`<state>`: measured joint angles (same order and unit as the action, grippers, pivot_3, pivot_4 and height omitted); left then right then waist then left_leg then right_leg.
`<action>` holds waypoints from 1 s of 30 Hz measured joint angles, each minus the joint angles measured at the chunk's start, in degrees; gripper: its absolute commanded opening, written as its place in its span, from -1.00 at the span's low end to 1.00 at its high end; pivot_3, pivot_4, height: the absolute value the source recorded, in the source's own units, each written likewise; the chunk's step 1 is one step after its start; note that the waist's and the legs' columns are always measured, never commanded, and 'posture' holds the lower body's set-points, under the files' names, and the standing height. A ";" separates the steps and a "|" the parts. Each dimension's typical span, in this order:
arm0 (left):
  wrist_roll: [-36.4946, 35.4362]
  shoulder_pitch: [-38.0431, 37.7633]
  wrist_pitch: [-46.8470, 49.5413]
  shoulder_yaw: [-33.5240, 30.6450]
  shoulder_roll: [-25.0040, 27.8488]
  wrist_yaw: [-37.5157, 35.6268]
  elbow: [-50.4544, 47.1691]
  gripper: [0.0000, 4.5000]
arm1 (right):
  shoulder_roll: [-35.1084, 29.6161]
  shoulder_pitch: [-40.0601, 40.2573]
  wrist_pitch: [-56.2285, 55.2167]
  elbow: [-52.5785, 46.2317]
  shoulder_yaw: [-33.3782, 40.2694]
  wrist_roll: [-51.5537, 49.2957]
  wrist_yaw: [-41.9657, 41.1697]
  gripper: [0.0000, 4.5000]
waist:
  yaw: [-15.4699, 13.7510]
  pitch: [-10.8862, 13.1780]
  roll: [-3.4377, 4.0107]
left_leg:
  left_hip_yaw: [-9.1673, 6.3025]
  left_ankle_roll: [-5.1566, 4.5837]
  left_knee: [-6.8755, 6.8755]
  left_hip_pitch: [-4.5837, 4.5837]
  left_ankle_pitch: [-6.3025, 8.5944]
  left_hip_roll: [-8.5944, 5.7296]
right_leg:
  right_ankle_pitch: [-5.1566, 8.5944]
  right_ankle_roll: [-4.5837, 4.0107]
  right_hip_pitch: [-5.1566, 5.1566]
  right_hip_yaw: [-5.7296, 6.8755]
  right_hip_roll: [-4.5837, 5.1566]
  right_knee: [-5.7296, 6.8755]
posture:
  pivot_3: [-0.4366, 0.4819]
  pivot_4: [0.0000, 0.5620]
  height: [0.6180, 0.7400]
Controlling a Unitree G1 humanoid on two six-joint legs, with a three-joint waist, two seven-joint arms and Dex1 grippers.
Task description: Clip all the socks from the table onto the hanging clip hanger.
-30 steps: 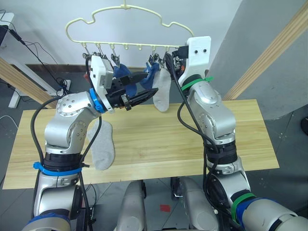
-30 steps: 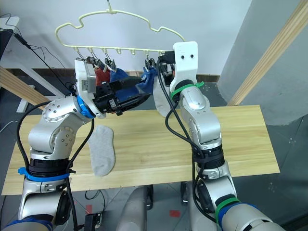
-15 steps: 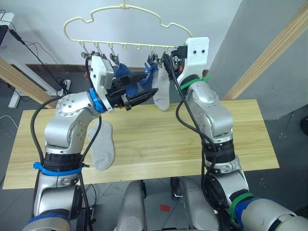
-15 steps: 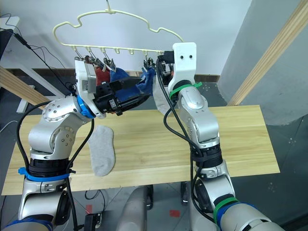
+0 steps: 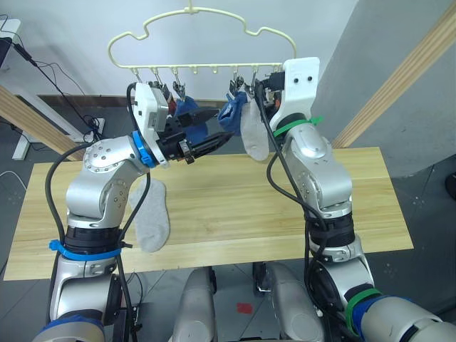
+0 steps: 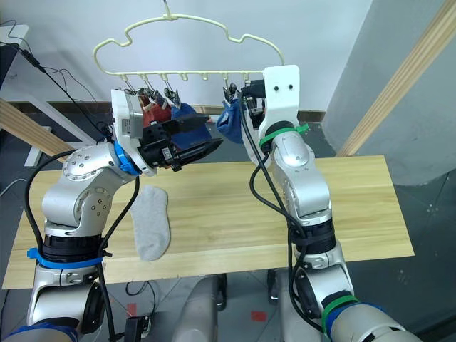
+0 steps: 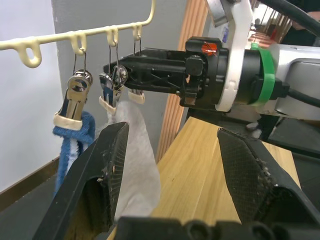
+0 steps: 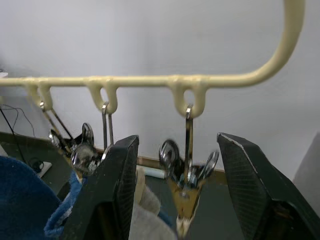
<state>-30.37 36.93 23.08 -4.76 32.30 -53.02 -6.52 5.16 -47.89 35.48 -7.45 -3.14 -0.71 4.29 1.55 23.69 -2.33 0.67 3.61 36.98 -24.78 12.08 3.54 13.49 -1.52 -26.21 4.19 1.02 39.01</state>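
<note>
Hanger swing: the clip hanger has shifted toward the right gripper, whose jaws now stand wide around an end clip. Left gripper spread empty. One grey sock remains on the table.

Long light wooden table, one light grey sock lying toward its left end
</note>
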 measured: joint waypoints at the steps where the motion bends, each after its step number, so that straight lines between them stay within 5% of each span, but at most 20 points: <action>1: 0.00 0.00 0.00 0.00 0.00 0.00 0.00 0.37 | 0.25 0.13 0.23 -0.25 -0.06 0.12 0.37 0.14 | -0.01 0.00 0.00 | 0.00 0.00 0.00 0.00 0.00 0.01 | 0.00 0.00 0.00 0.00 0.00 0.00 | -0.12 0.33 1.00; 30: 0.11 -0.03 0.00 0.00 0.00 -0.12 0.01 0.37 | 2.30 1.74 0.11 -1.87 -0.48 -6.36 -0.53 0.14 | -0.05 0.00 0.00 | -0.01 -0.01 0.00 0.00 0.00 0.00 | 0.01 0.01 0.00 0.00 0.01 -0.01 | -0.10 0.31 1.00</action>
<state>-30.26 36.91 23.07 -4.76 32.30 -53.14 -6.51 7.46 -46.15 35.60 -9.32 -3.62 -7.07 3.76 1.50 23.69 -2.33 0.66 3.61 36.98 -24.79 12.08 3.55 13.49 -1.51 -26.20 4.19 1.03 39.00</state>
